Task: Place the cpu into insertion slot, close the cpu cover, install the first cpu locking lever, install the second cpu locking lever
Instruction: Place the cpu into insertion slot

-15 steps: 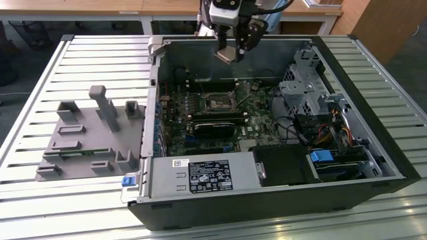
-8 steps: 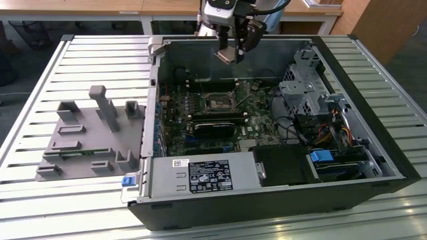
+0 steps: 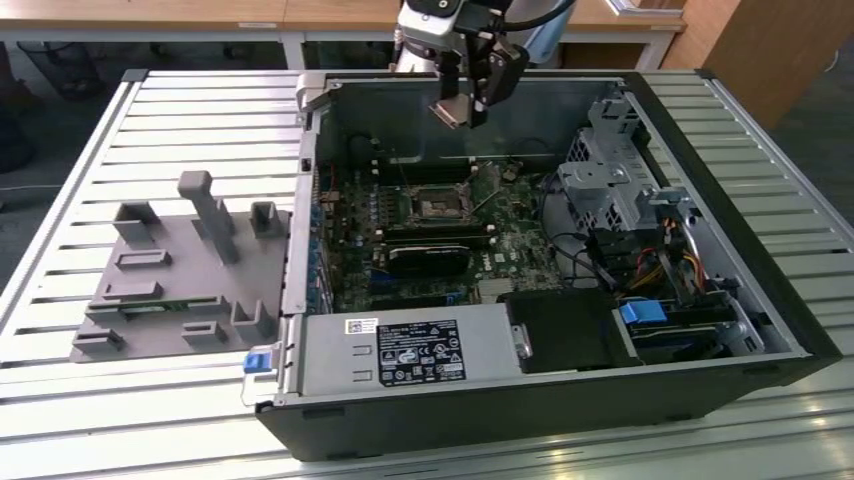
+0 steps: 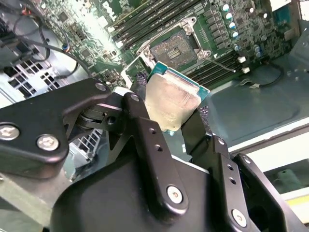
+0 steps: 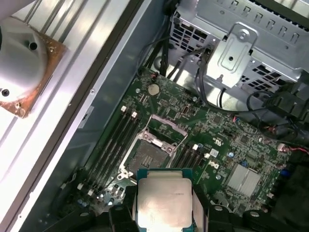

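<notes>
Holding the cpu clear of the insertion slot

The gripper [image 3: 459, 110] is clamped on the cpu [image 4: 171, 99], its fingers [image 4: 195, 130] pinching two opposite edges and the metal top facing the wrist cameras. The chip hangs well above the insertion slot [image 5: 150, 155], which lies bare on the motherboard [image 5: 227, 145], with the cpu cover [image 5: 167, 126] raised beside it. As I judge it, the chip looks slightly skewed to the slot, so lowering it unsquared could bend contacts. The thin edge grip could also slip.
</notes>
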Robot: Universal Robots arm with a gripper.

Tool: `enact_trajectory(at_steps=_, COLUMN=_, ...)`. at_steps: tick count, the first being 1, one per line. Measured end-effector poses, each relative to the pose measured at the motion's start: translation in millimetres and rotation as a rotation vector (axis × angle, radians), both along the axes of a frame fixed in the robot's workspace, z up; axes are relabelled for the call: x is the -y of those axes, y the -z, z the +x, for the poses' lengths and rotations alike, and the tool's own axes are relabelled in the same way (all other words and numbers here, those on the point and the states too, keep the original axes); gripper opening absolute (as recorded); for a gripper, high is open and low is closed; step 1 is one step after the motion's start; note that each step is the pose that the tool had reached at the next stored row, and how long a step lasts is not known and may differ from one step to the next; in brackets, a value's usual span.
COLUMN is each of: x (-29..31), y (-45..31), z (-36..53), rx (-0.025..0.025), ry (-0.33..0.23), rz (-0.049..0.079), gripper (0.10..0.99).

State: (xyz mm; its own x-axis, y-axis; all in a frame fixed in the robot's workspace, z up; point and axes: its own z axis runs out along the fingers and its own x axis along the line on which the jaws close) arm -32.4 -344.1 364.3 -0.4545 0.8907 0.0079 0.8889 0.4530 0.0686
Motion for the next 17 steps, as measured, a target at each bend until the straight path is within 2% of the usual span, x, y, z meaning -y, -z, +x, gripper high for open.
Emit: enact_trajectory(at_steps=17, x=-0.5, y=1.4, z=0.0, rx=-0.0001, ry=0.201, rz=-0.002, gripper=0.541)
